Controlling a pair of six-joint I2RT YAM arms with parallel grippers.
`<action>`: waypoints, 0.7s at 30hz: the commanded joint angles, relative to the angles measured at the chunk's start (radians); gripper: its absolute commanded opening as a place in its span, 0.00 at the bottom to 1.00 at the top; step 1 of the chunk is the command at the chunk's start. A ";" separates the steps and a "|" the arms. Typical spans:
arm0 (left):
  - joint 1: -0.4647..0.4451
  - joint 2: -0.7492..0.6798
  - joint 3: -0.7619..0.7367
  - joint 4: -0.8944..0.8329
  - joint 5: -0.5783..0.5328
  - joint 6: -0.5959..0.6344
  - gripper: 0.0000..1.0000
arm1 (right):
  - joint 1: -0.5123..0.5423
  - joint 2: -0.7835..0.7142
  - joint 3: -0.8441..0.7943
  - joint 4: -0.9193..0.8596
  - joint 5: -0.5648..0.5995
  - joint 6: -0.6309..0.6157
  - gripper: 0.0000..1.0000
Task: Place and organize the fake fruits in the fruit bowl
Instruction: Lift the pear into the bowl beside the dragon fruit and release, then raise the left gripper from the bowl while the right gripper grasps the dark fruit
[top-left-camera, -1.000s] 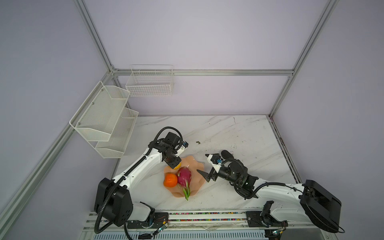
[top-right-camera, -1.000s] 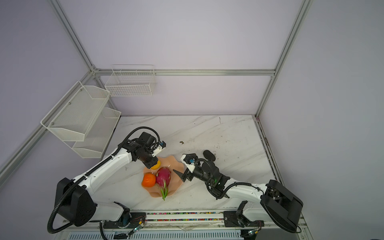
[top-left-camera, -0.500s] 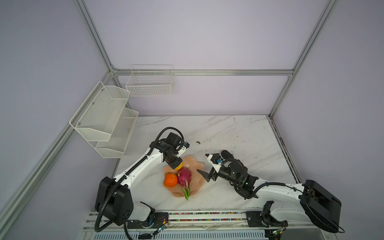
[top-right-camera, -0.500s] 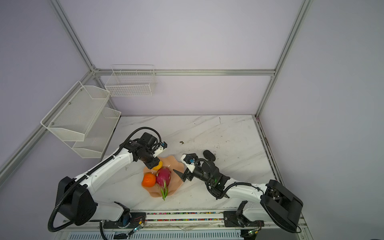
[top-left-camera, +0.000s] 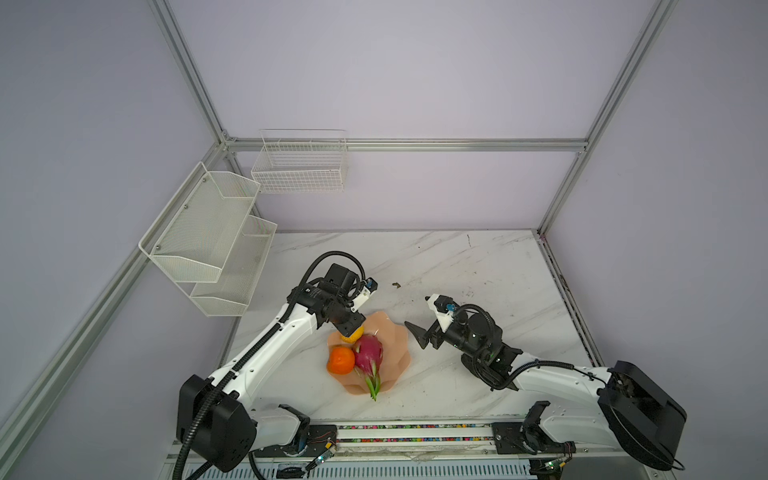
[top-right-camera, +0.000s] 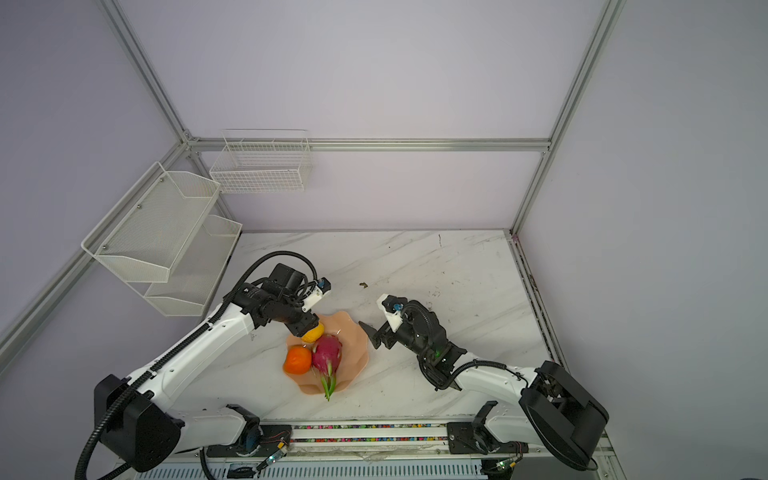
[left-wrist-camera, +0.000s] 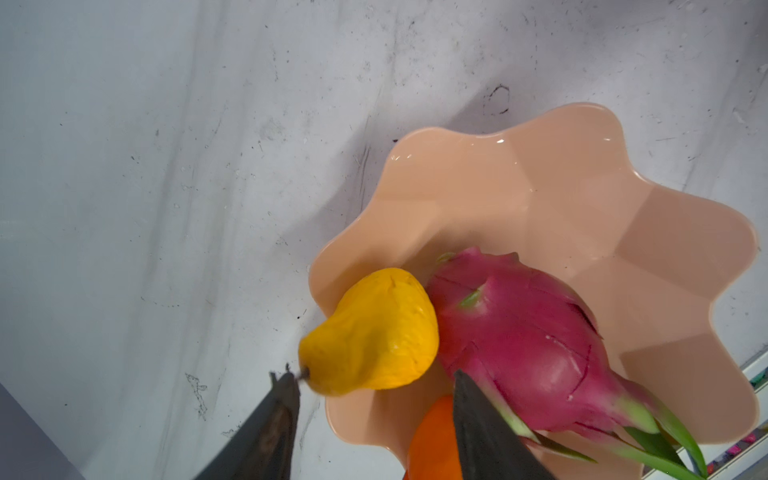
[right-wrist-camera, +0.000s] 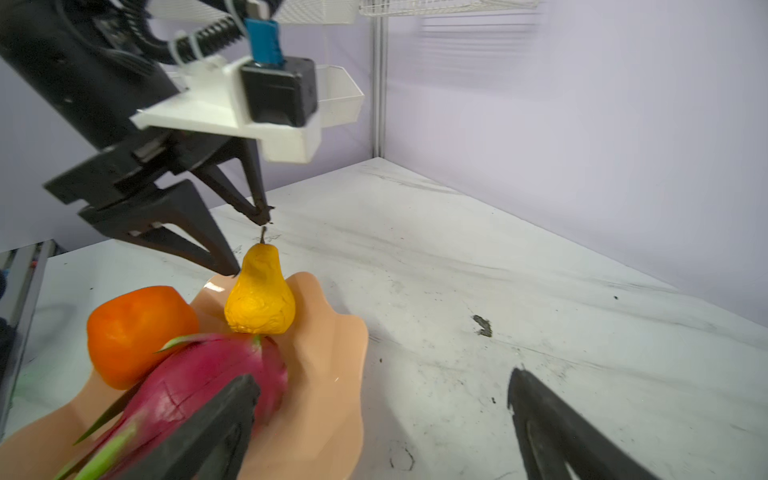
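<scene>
The peach-pink fruit bowl sits on the marble table in both top views. In it lie the orange and the magenta dragon fruit. The yellow pear stands upright at the bowl's far-left rim, against the dragon fruit. My left gripper hovers just over the pear, jaws apart either side of its stem and neck. My right gripper is open and holds nothing, just right of the bowl.
Two white mesh baskets hang on the left wall and a wire basket on the back wall. A small dark scrap lies on the marble behind the bowl. The arms' base rail runs along the front edge.
My left gripper has opened and let go of the pear, which now rests in the bowl. The right arm has moved a little.
</scene>
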 joint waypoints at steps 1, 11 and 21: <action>-0.004 -0.015 -0.049 0.043 0.040 0.022 0.58 | -0.006 -0.021 -0.016 0.039 -0.001 0.017 0.97; -0.005 -0.101 -0.066 0.108 0.048 0.037 0.60 | -0.081 -0.006 0.018 -0.050 0.175 0.142 0.97; -0.031 -0.376 -0.259 0.569 0.402 -0.002 1.00 | -0.232 0.077 0.306 -0.779 0.490 0.477 0.98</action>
